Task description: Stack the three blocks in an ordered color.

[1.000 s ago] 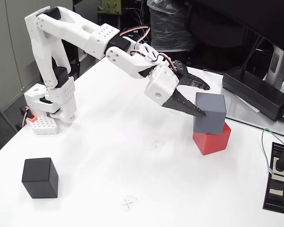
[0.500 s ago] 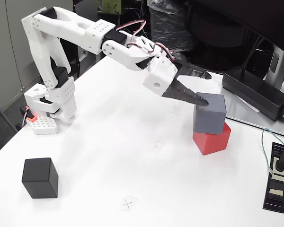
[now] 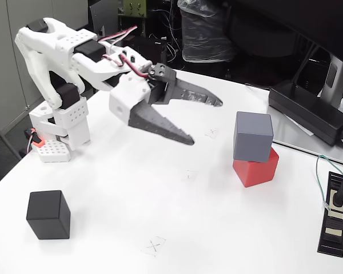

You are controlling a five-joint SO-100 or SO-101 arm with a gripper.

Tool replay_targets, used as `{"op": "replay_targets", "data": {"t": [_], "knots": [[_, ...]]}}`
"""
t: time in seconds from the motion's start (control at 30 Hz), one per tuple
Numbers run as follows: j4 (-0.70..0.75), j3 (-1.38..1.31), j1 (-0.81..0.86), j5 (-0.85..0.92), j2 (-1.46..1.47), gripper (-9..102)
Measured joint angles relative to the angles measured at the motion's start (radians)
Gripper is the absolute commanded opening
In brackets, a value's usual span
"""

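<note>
**Inspector A:** Begin at the near edge. What stands on the white table (image 3: 177, 228)?

**Inspector B:** Nearest on the left of the fixed view, the black block (image 3: 48, 214), upright and alone, with bare tabletop all around it. A small taped cross mark (image 3: 154, 246) lies to its right, nothing resting on it. At the near right edge, a flat black power strip (image 3: 335, 214) with a plug and cable in it.

**Inspector A:** Next row back?

**Inspector B:** The red block (image 3: 256, 169) sits on the table right of centre. The grey block (image 3: 252, 136) rests on top of it, turned slightly so that its corners do not line up with the red one's. Two high; the black one well apart from them.

**Inspector A:** The gripper?

**Inspector B:** The gripper (image 3: 204, 121) hangs above the middle of the table, to the left of the stack and clear of it. Its two dark fingers are spread wide, tips pointing toward the grey block, nothing between them.

**Inspector A:** Farther back?

**Inspector B:** The white arm (image 3: 74, 48) folds back to its base at the far left. Behind the stack, a long black power brick (image 3: 308, 111) lies near the far right edge. Dark equipment beyond the table; details unclear.
</note>
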State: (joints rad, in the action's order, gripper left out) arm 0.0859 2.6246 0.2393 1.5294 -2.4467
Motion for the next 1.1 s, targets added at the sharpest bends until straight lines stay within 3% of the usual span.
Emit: {"op": "replay_targets", "data": {"t": [0.23,0.6,0.73,0.93,1.1], "knots": [[0.225,0.000,0.187,0.000,-0.021,34],[0.973,-0.347,0.370,0.000,-0.025,34],[1.178,-0.466,0.463,0.058,-0.028,34],[1.312,-0.512,0.707,0.261,-0.029,34],[1.341,-0.512,0.907,0.413,-0.021,34]]}}
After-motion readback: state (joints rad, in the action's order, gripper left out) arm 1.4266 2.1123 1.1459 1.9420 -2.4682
